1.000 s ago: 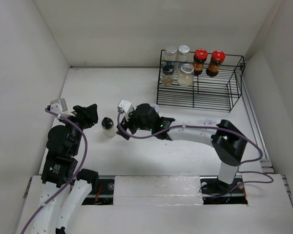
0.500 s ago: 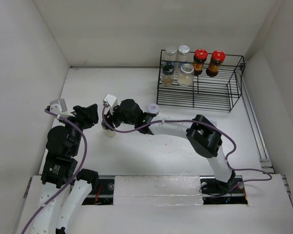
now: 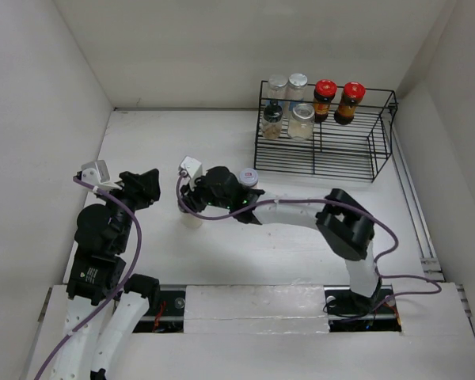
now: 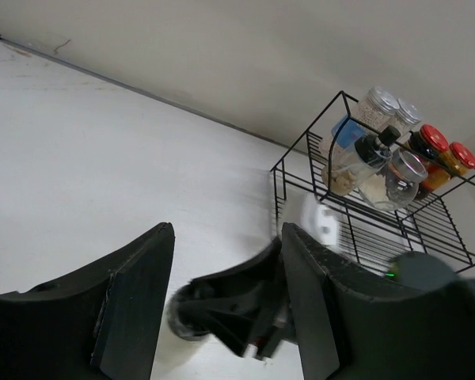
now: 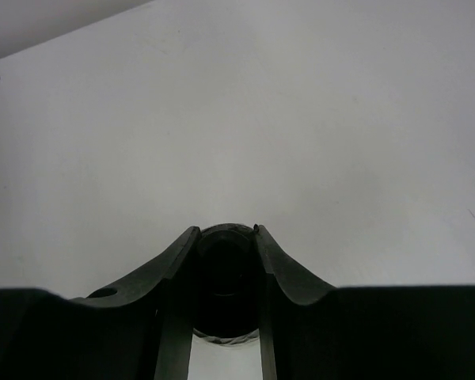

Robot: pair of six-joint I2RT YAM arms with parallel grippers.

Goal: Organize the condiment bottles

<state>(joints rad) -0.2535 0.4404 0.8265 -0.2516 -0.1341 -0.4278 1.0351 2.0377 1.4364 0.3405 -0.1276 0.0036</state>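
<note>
Left gripper [image 4: 227, 237]: far left, hovering over the table [image 3: 182, 142]. Its fingers are about half open with nothing between them. It has no part in this step, so I leave it parked clear of the other arm.

Black-capped white bottle [image 3: 191, 220]: just right of that, out on the open table and well apart from the rack. From above only its pale body shows under my right wrist.

Right gripper [image 5: 225, 231]: here's the action. The wrist view shows a finger on each side of the black cap, pressed against it and pinching the bottle by its top.

Step in hand: I judge this to be the pick-up, with the carry to the rack to follow.

Doing it well: I lift straight up first and keep the bottle upright. A grip on the cap could let the body swing, so I move slowly and steadily.

Silver-lidded jar [image 3: 248, 176]: loose on the table, just beside my right forearm. I must not sweep it as the arm swings back.

Wire rack [image 3: 344, 154]: far right, at the back. I need to come in above its top rail, then lower.

Glass jars [image 3: 302, 120]: four are clustered in the rack's left part.

Red-capped bottles [image 3: 324, 96]: two stand to their right. The right front floor looks free, so that is my target.
</note>
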